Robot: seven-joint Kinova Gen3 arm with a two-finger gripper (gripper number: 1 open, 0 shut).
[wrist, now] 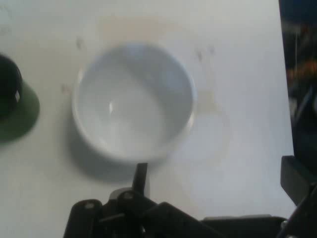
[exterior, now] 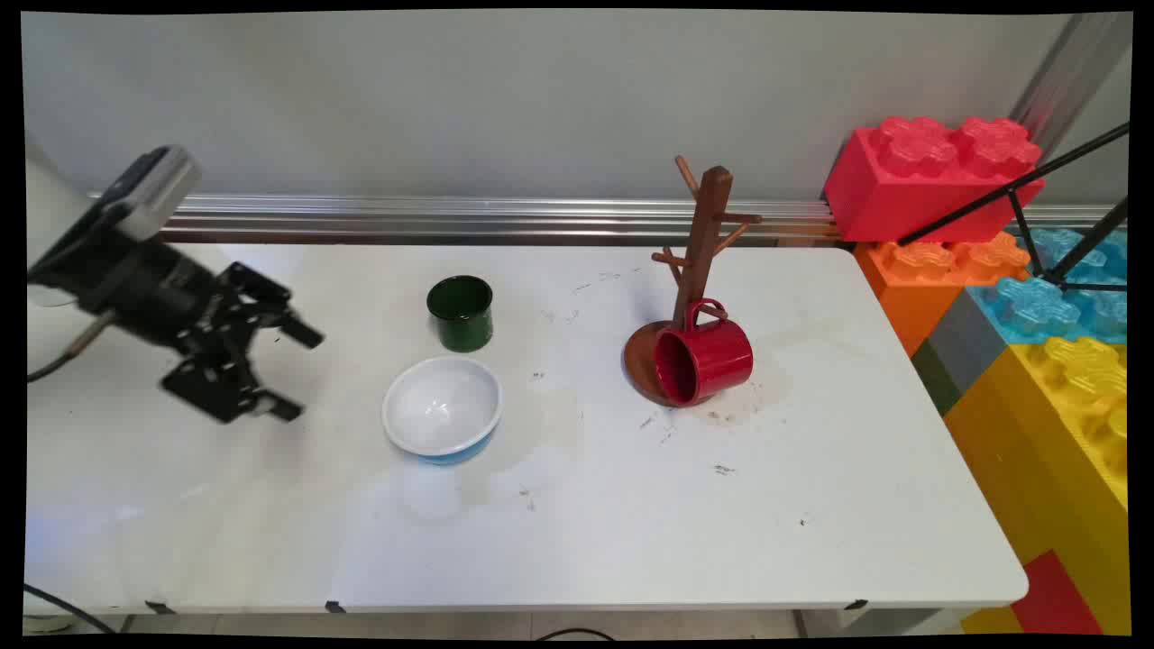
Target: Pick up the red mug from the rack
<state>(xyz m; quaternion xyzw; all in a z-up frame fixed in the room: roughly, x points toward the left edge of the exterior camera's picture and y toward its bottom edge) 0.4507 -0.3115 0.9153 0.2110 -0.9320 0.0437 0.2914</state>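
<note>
We see the gripper (exterior: 293, 372), fingers spread, hovering near the table's (exterior: 631, 523) left edge beside a white bowl (exterior: 442, 407).

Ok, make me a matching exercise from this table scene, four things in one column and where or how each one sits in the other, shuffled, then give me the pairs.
Things:
1. green mug
2. red mug
3. white bowl
4. gripper

Descriptions:
A. lying on its side at the foot of the wooden mug tree
B. open, in the air at the table's left
C. upright, just behind the bowl
D. upright and empty, with a blue outside

Pairs: 1-C, 2-A, 3-D, 4-B
</note>
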